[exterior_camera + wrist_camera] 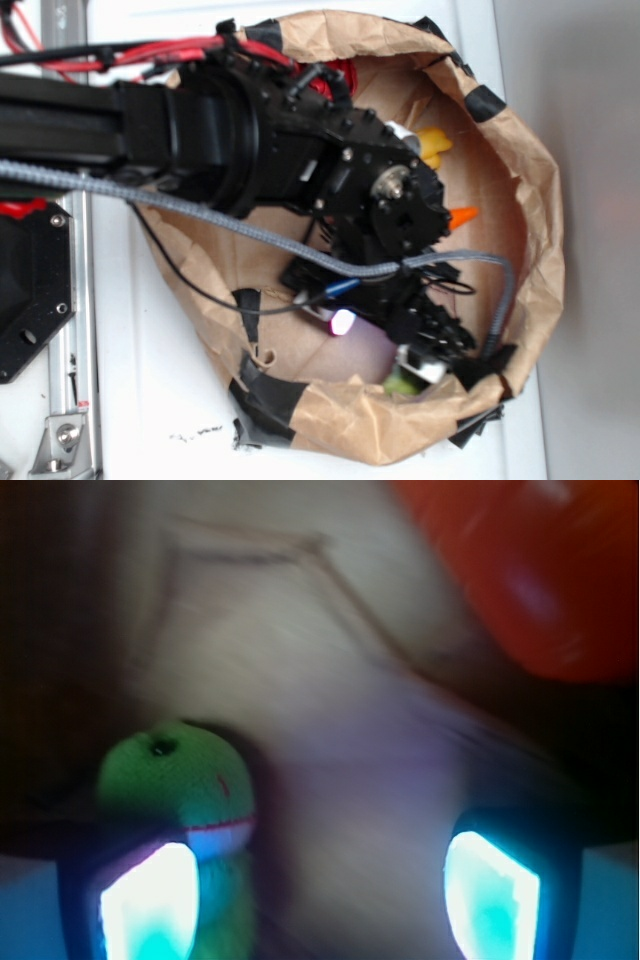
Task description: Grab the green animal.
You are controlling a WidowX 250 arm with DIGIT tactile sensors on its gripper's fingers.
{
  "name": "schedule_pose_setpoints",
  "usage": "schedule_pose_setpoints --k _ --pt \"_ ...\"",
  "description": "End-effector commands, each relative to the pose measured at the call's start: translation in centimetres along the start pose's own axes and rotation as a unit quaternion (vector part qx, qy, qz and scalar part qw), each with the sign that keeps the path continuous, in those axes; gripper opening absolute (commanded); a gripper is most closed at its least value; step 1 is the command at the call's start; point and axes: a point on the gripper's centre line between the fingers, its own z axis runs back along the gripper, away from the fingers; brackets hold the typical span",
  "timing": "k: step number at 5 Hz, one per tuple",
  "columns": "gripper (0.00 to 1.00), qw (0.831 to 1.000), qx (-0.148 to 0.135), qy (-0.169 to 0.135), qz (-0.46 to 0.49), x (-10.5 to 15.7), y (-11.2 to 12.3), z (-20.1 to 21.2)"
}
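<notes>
In the wrist view the green animal [175, 780] is a small green toy with a dark eye and a red stitched mouth. It sits against the inner edge of my left finger pad [150, 900]. My gripper [320, 905] is open, with a wide gap across to the right pad [492, 895] and bare paper between them. In the exterior view the gripper [428, 352] reaches down at the near rim of the paper-lined bin. The green animal [402, 381] peeks out just below its white fingertip.
A crumpled brown paper wall [540, 230] patched with black tape rings the bin. An orange carrot [462, 217] [520, 570] and a yellow duck [432, 146] lie further back, partly hidden by the arm. A grey cable [200, 208] crosses over the bin.
</notes>
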Motion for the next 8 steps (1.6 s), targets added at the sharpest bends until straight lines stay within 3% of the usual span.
schedule_pose_setpoints --k 1,2,3,4,5,6,7,8 --pt "1.00 0.995 0.038 0.073 -0.064 -1.3 -1.8 -1.9" --pt "0.33 0.986 0.076 0.111 -0.098 -2.5 -1.7 -2.8" --pt "0.00 0.983 0.093 0.117 -0.111 -2.8 -1.1 -2.2" --pt "0.00 0.984 0.090 0.097 -0.121 -2.0 -0.1 0.5" --pt "0.00 0.989 0.083 0.055 -0.107 -1.0 2.3 3.9" --pt "0.00 0.994 0.053 0.017 -0.093 -0.7 5.1 8.1" --pt "0.67 0.998 0.000 -0.011 -0.068 -1.2 5.6 11.2" --pt "1.00 0.998 -0.014 0.000 -0.067 -1.7 4.4 11.8"
